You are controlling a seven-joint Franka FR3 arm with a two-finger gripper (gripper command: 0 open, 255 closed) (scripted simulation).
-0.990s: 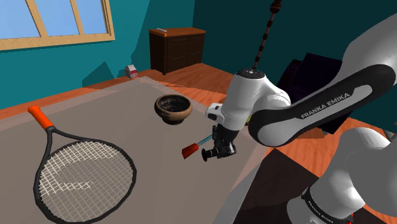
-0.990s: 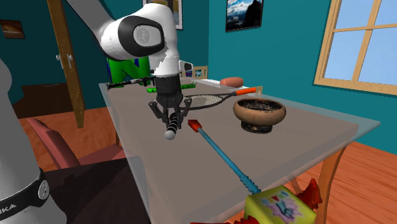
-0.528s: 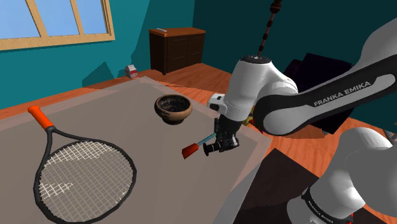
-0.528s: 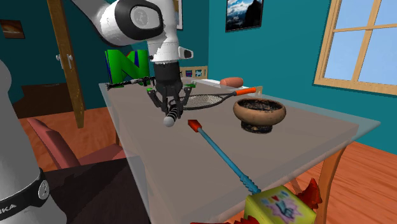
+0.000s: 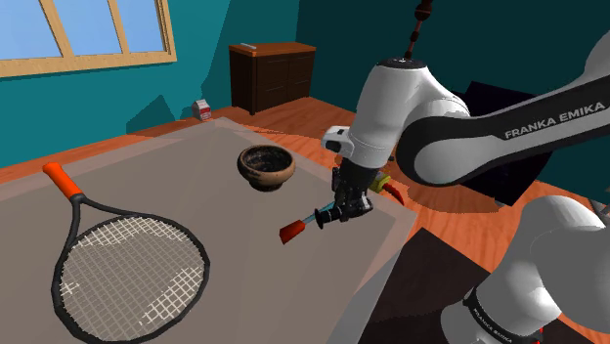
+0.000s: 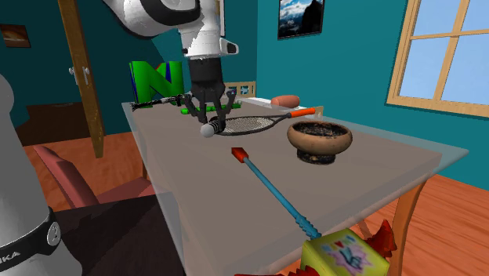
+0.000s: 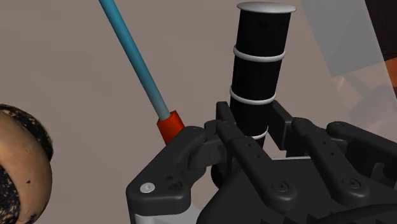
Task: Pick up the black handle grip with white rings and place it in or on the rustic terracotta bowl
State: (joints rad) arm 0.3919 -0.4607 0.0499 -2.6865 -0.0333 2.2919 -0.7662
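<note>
My fingers (image 7: 282, 121) clamp black grip (image 7: 257, 70), held above desk (image 5: 196, 195). Pick done. Carry to bowl (image 5: 266, 179) and release left.

Bare tabletop (image 5: 220, 210) between gripper (image 5: 339, 211) and bowl (image 5: 270, 179), blue-shafted tool (image 5: 305, 221) nearby

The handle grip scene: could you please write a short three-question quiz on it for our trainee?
1. True or false: the pincer is shut on the handle grip.
2. The grip is: A, held above the table, outside the bowl; B, inside the bowl; C, lying on the table.
3. Fill in: the long tool on the table has a ___ shaft.
Key: 1 true; 2 A; 3 blue.
</note>
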